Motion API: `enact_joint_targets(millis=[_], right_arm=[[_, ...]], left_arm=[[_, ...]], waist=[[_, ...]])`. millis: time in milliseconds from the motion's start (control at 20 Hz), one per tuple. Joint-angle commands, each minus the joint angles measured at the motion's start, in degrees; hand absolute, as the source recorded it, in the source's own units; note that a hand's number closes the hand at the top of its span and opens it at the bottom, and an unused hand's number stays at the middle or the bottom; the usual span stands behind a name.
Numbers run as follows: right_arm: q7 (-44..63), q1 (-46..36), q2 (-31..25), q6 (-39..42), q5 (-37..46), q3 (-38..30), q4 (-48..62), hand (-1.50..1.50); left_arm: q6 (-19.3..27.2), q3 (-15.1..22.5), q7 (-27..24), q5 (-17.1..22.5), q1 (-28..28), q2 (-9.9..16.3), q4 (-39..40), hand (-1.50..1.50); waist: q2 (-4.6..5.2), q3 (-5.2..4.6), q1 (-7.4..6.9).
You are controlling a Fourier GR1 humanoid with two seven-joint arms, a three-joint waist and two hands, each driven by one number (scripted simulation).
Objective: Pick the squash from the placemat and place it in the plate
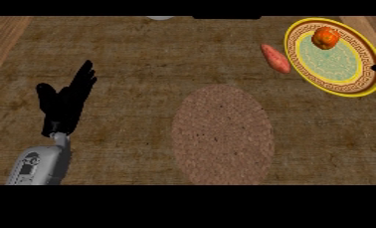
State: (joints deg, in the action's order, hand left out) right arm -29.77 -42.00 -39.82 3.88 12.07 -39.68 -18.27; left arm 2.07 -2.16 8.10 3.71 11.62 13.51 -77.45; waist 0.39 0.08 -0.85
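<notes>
Left hand [67, 101]: at the left of the head view on a grey forearm, fingers straight and pointing up, released, holding nothing. Desk [132, 62]: brown, worn wood-grain top. Placemat [223, 134]: round, woven, brown, right of centre near the lower edge, bare. Sweet potato [275, 58]: reddish, elongated, lying on the desk just beside the plate's left rim. Plate [305, 67]: yellow rim, patterned band, pale green centre, at upper right. Squash [326, 38]: orange, resting in the plate's upper part. Right hand: not in view.
</notes>
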Motion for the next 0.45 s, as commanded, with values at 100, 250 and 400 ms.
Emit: enact_joint_targets(millis=[100, 250, 400], right_arm=[[-1.2, 2.2, -1.8, -0.7, -1.1, 1.3, 1.0, -1.5], [-0.5, 3.2, -4.2, 1.0, -0.9, 1.8, 2.5, -1.5], [-1.9, 5.9, -4.7, 2.8, -1.2, 2.4, 3.2, -1.5]], left_arm=[[-1.4, -0.1, -1.8, -0.8, -4.6, 0.2, -2.8, 0.0], [-0.4, 0.6, 2.3, -0.7, -3.2, -1.2, -5.0, 0.0], [-0.6, -0.2, 2.0, -1.3, -1.4, -0.3, -4.2, 0.0]], waist=[[-0.1, 0.0, -0.21], [-0.05, 0.02, -0.26], [-0.1, 0.01, 0.0]])
